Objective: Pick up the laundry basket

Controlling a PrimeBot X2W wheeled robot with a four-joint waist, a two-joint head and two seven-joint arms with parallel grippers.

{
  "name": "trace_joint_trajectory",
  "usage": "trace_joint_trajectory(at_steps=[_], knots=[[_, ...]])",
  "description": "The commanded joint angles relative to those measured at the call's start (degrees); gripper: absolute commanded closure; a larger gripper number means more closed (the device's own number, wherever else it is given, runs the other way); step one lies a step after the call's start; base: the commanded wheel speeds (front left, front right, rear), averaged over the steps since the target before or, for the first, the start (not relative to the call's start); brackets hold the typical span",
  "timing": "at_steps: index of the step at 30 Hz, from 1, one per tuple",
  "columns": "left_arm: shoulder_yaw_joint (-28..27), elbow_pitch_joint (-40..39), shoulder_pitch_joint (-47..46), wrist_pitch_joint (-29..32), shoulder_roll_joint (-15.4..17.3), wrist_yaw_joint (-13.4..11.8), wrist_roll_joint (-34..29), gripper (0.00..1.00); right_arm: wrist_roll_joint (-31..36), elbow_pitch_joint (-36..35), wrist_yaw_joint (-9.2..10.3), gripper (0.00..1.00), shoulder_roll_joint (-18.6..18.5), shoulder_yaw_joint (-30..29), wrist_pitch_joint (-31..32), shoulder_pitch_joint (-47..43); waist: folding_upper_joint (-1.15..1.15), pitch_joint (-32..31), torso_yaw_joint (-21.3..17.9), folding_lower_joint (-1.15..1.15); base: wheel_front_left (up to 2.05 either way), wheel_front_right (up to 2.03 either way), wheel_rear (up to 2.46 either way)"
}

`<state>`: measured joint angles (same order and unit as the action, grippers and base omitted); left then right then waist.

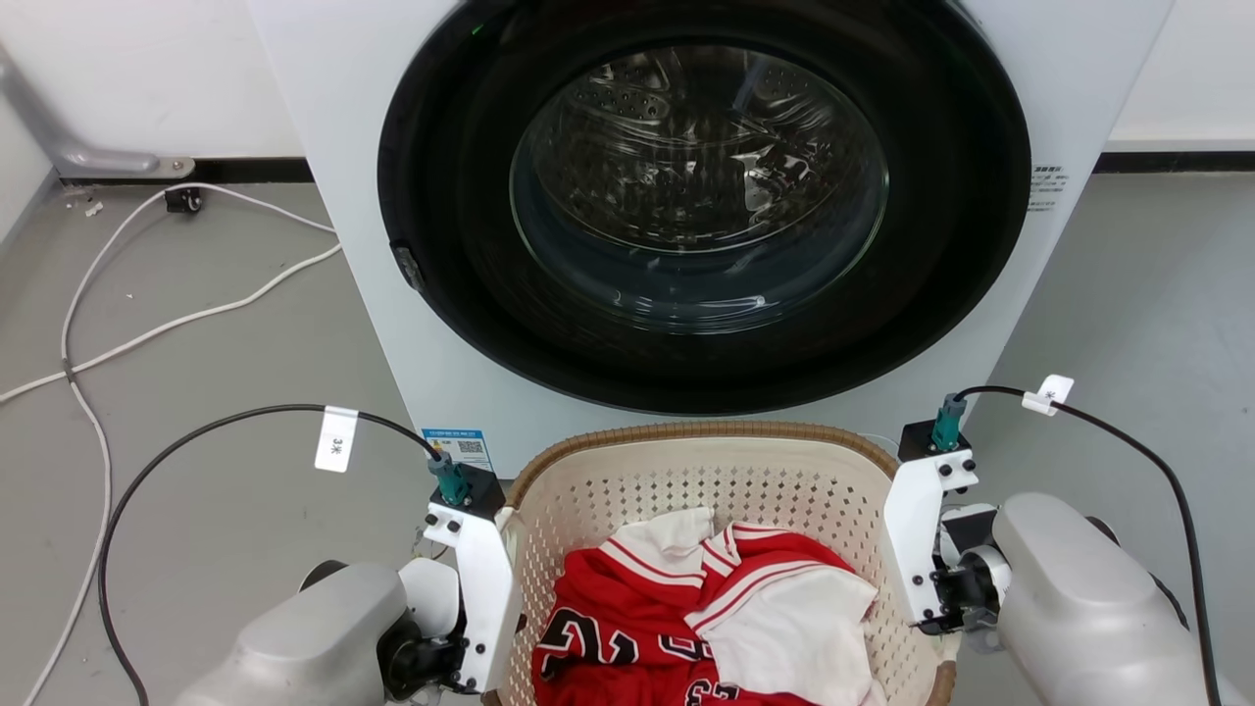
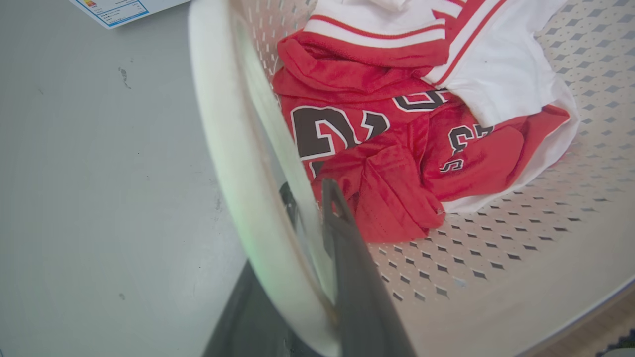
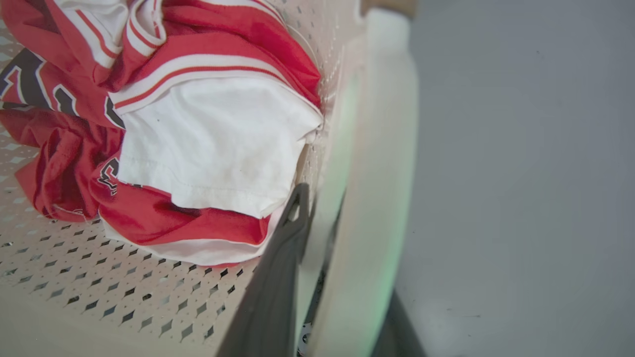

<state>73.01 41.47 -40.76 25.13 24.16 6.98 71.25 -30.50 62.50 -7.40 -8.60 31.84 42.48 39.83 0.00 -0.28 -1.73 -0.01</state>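
Observation:
The laundry basket [image 1: 706, 476], cream and perforated with a brown woven-look rim, sits right in front of the washing machine. It holds a red jersey [image 1: 627, 618] with a white garment [image 1: 794, 628] on top. My left gripper [image 2: 307, 193] is shut on the basket's white left handle [image 2: 223, 148], one dark finger [image 2: 347, 248] inside the wall and the other outside. My right gripper [image 3: 322, 203] is shut on the white right handle [image 3: 382, 148] in the same way, its inner finger [image 3: 283, 263] beside the clothes. Whether the basket is off the floor cannot be told.
A white front-loading washing machine [image 1: 333, 147] with a round glass door [image 1: 701, 186] stands close behind the basket. White cables [image 1: 147, 333] trail over the grey floor at the left. Black cables loop from both wrists. Open floor [image 1: 1157, 314] lies to the right.

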Motion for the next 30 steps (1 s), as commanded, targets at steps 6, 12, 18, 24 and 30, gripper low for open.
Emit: trace_joint_trajectory(at_steps=[6, 12, 18, 24, 30], knots=[[0.41, 0.15, 0.45, 1.21, -0.31, 0.81, -0.34, 1.00, -1.73, -0.65, -0.16, 1.00, -2.08, 1.91, 0.46, -0.72, 0.00, -0.57, 0.22, 0.01, 0.00, 0.00, 0.00], [0.44, 0.51, 0.28, 1.22, -0.60, 0.81, -0.85, 1.00, -3.05, -0.51, -0.16, 1.00, -2.41, 3.25, 0.07, -0.54, 0.00, -0.81, 0.20, 0.01, 0.00, 0.00, 0.00], [0.46, 0.81, 0.29, 1.19, -0.50, 0.81, -0.52, 1.00, -4.19, -0.05, -0.16, 1.00, -2.53, 4.29, -0.20, -0.20, 0.00, -0.86, 0.01, 0.01, 0.00, 0.00, 0.00], [0.45, 0.91, 0.34, 1.29, -0.43, 0.81, -0.48, 1.00, -4.88, 0.60, -0.16, 1.00, -2.85, 5.23, -0.63, 0.15, 0.00, -0.86, 0.05, 0.01, 0.00, 0.00, 0.00], [0.45, 1.02, 0.52, 1.34, -0.40, 0.82, -0.74, 1.00, -5.58, 1.05, -0.16, 1.00, -2.74, 5.99, -0.82, 0.48, 0.00, -1.03, 0.07, 0.01, 0.00, 0.00, 0.00]])
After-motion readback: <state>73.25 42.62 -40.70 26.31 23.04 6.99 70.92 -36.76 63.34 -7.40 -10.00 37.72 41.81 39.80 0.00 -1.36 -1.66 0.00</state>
